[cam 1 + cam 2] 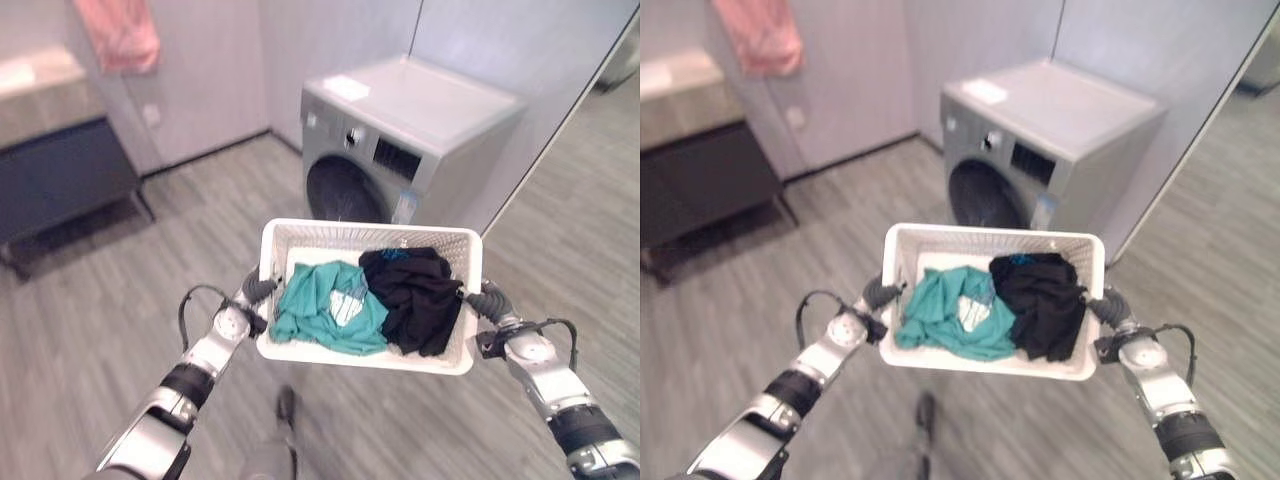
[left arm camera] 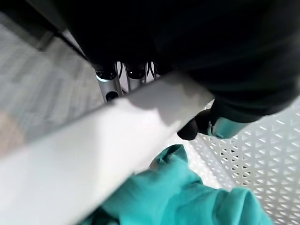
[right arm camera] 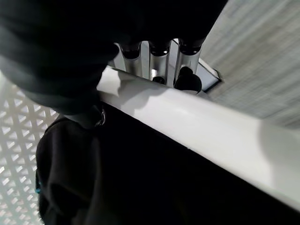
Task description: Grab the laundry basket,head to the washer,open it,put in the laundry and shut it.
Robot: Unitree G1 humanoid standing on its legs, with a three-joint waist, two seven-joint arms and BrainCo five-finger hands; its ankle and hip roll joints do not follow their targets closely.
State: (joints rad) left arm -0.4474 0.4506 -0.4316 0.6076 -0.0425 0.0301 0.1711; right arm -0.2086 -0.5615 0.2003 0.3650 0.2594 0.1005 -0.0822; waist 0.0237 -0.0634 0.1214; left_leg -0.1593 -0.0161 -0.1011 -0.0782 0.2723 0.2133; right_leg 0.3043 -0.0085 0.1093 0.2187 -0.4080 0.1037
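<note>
Grey plank floor (image 1: 120,290), pale walls, one washer (image 1: 400,150) in the corner with its door shut. One white laundry basket (image 1: 300,232) is carried in front of it, holding one teal garment (image 1: 330,310) and one black garment (image 1: 415,295). The left hand (image 1: 256,290) and right hand (image 1: 487,300) each clamp a side rim, fingers outside, thumb inside.

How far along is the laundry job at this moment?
Done: the laundry basket is grabbed, the left hand and right hand gripping its rims. In hand: carrying it toward the washer just ahead. Left: opening the door, loading the teal garment and black garment, shutting it.
</note>
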